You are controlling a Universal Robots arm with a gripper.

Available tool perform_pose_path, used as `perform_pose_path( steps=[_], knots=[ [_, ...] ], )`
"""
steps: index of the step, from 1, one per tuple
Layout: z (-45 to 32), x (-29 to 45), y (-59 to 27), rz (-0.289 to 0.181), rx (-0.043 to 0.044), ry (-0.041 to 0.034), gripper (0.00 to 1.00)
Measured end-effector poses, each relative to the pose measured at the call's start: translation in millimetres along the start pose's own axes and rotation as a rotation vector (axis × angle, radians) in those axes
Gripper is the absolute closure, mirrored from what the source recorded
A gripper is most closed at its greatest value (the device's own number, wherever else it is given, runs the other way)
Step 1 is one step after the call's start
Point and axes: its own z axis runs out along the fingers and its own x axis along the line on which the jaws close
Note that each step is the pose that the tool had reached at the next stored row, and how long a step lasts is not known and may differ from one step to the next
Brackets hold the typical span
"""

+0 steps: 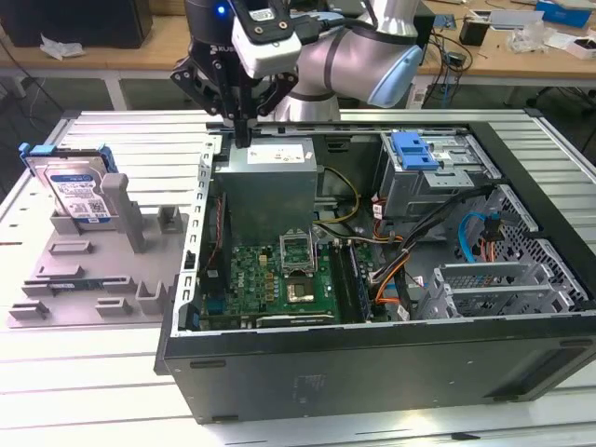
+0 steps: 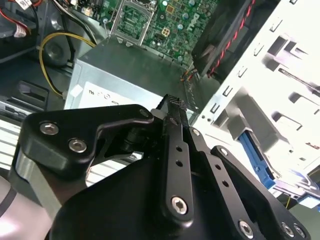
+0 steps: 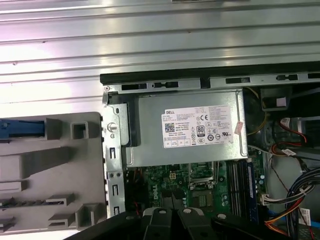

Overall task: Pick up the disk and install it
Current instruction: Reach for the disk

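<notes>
Clenched and empty, the end effector [image 1: 242, 138] hangs above the grey metal box [image 1: 270, 191], the disk [image 1: 79, 191] upright at its eight o'clock in the exterior view.

Setting: a robotics lab or electronics workshop. Indicators:
- A robot arm [image 1: 358, 56] reaches over a ribbed metal table [image 1: 84, 400].
- An open computer case [image 1: 372, 372] lies on the table with its circuit board exposed.
- A disk [image 1: 79, 194] stands in a grey holder [image 1: 102, 289] near the table's edge.
- Wooden benches [image 1: 168, 42] behind carry cables and small gear.
</notes>
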Motion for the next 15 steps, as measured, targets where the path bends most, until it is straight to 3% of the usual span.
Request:
perform_pose_path(
  steps=[8,15],
  knots=[
    [0.4,17.8,8.2,0.0,0.0003,0.0053,0.89],
    [1.0,43.8,15.6,0.0,0.0006,0.0104,0.89]
  ],
)
